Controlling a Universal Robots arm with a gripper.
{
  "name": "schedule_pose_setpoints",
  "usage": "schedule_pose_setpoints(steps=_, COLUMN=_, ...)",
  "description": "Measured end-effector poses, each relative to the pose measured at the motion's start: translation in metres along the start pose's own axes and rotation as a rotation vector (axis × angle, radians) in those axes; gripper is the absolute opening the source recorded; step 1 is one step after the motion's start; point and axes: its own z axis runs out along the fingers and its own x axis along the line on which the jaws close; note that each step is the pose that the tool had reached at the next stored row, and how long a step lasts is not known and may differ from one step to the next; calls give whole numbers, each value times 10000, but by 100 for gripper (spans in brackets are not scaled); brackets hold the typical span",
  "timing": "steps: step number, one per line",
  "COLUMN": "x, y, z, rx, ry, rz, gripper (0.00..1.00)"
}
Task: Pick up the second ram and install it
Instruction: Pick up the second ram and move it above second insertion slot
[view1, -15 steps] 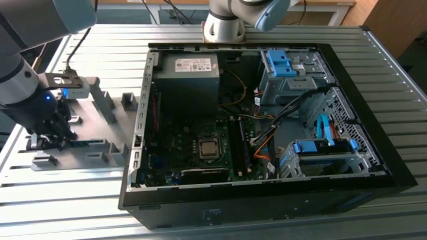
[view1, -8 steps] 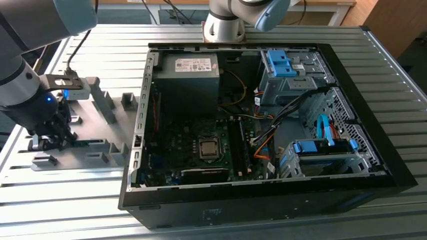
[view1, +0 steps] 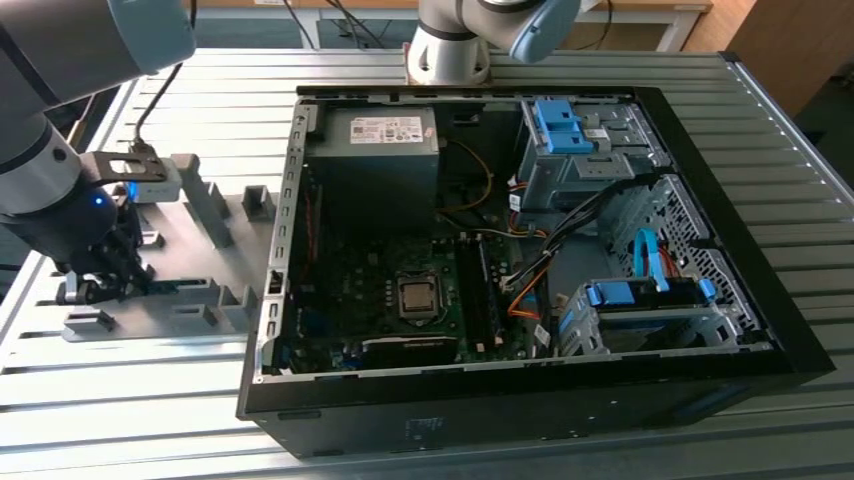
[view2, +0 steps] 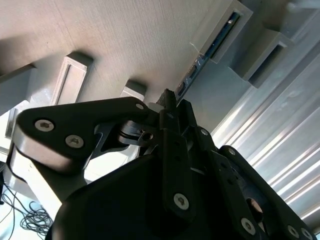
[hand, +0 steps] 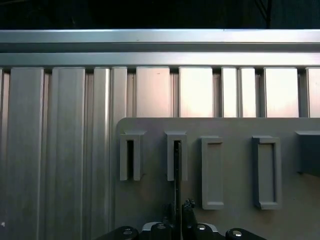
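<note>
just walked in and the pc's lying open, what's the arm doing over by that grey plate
The arm's gripper is down at the grey fixture plate beside the open computer case, not inside it. In both wrist views it is shut on the second ram, a thin stick standing on edge with its far end in the slot of a fixture block. The stick has not been lifted out yet.
</note>
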Motion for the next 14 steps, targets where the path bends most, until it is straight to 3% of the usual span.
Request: schedule_pose_setpoints(steps=14, x=2, y=-1, z=38, rx=-1, ry=1, rz=-1, gripper=22)
